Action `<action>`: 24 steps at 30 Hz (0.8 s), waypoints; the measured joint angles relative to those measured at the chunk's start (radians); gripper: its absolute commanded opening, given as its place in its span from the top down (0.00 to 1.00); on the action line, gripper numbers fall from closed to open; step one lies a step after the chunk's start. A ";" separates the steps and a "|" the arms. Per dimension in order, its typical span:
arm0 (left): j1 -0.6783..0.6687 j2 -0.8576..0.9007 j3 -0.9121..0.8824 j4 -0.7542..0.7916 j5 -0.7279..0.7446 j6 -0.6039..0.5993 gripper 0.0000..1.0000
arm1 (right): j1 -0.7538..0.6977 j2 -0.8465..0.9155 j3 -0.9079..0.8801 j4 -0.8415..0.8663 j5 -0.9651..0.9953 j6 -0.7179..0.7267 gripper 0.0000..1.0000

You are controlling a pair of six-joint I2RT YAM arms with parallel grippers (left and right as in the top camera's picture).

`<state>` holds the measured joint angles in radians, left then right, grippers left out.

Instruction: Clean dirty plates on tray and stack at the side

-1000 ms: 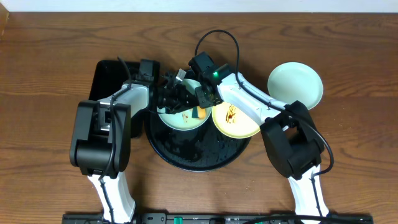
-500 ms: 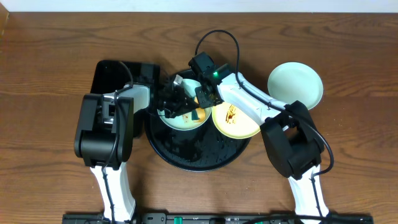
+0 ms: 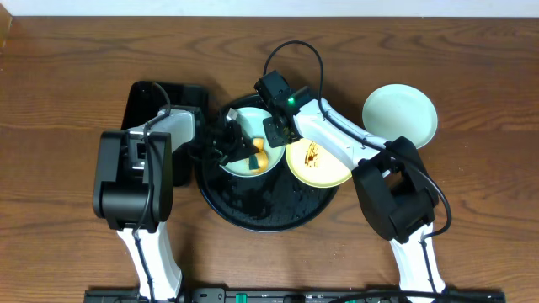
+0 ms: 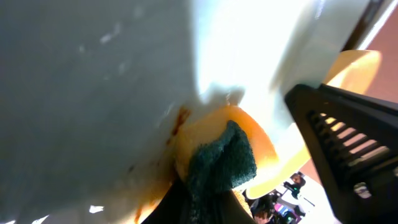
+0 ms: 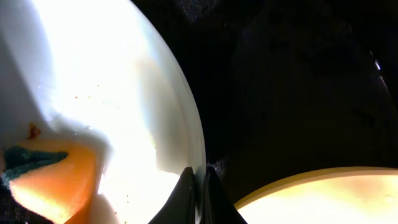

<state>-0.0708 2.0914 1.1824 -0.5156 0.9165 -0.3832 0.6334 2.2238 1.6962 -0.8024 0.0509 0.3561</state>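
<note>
The left gripper (image 3: 238, 147) holds an orange and green sponge (image 3: 258, 156) tight and presses it on the inside of a pale green plate (image 3: 242, 167). The right gripper (image 5: 198, 177) pinches the rim of that plate, its fingers almost together. The plate is on the big black tray (image 3: 261, 206), right beside a yellow plate (image 3: 324, 168) with brown smears. Another green plate (image 3: 400, 114) lies on the table (image 3: 67, 101), off to the right.

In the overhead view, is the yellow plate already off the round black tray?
No, the yellow plate lies on the right side of the round black tray.
</note>
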 measured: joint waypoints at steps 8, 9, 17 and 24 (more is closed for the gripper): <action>0.001 -0.019 0.054 -0.150 -0.154 0.022 0.93 | 0.001 0.000 0.004 -0.002 -0.031 0.000 0.99; 0.000 -0.020 0.063 -0.166 -0.179 0.017 0.93 | 0.001 0.000 0.005 -0.002 -0.035 0.000 0.99; 0.038 -0.049 0.163 -0.249 -0.574 -0.002 0.93 | 0.001 0.000 0.005 -0.007 -0.037 0.000 0.99; 0.019 -0.043 0.185 -0.272 -0.608 0.021 0.93 | 0.001 0.000 0.005 -0.007 -0.039 0.000 0.99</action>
<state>-0.0513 2.0480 1.3670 -0.7872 0.3088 -0.3626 0.6346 2.2238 1.7012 -0.8097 0.0124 0.3565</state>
